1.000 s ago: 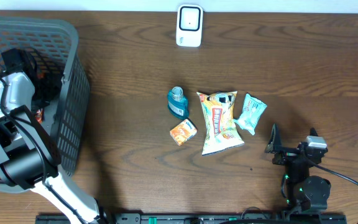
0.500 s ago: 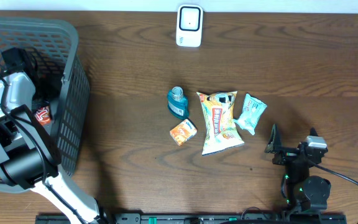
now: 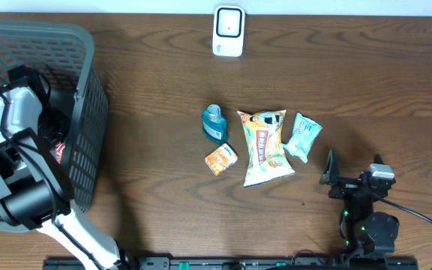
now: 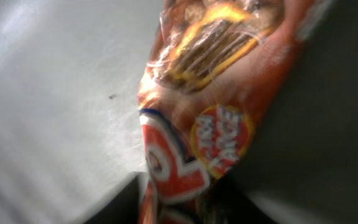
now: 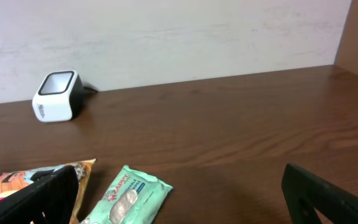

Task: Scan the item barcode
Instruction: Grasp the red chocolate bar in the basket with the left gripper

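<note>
Hanging inside the grey basket (image 3: pixel 88 82) at nine o'clock, the left gripper (image 4: pixel 185 208) has a red snack packet (image 4: pixel 204 106) between its fingers, though blur hides whether it is clamped. The right gripper (image 5: pixel 179 193) stands wide open at five o'clock of the counter (image 3: pixel 366 90). A white scanner (image 3: pixel 229 31) sits at twelve o'clock.

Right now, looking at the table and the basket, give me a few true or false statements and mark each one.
The scanner stands at the far edge of the table. True.
The blue bottle lies inside the basket. False: it is on the table, beside the yellow snack bag.
The mint-green packet lies right of the yellow snack bag. True.
The right arm has its jaws gripping the orange packet. False: they stand open, empty.
</note>
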You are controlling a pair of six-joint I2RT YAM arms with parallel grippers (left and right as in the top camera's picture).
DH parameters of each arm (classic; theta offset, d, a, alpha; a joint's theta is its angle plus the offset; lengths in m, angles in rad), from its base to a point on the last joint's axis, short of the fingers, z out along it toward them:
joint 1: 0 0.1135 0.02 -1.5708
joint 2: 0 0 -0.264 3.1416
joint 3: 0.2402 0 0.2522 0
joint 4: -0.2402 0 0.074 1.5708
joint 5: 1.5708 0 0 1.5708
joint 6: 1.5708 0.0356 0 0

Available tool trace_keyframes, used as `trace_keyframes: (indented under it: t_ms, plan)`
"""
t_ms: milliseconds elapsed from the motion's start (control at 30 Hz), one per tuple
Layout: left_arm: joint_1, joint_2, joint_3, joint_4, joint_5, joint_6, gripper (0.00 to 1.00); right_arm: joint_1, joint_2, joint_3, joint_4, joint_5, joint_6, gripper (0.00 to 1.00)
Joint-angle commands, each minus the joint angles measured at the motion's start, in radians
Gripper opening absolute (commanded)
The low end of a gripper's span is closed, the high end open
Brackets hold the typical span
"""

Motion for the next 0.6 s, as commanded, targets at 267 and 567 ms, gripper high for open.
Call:
trace_keyframes:
  t_ms: [267, 567]
  plan:
    - [0.002, -0.100, -0.042, 0.074, 0.011, -0.015, 0.98, 0.012, -0.005, -0.002, -0.002, 0.002, -0.013, 0.99]
    - [0.002, -0.061, -0.088, 0.146, 0.010, -0.003, 0.98, 0.012, -0.005, -0.002, -0.002, 0.002, -0.013, 0.99]
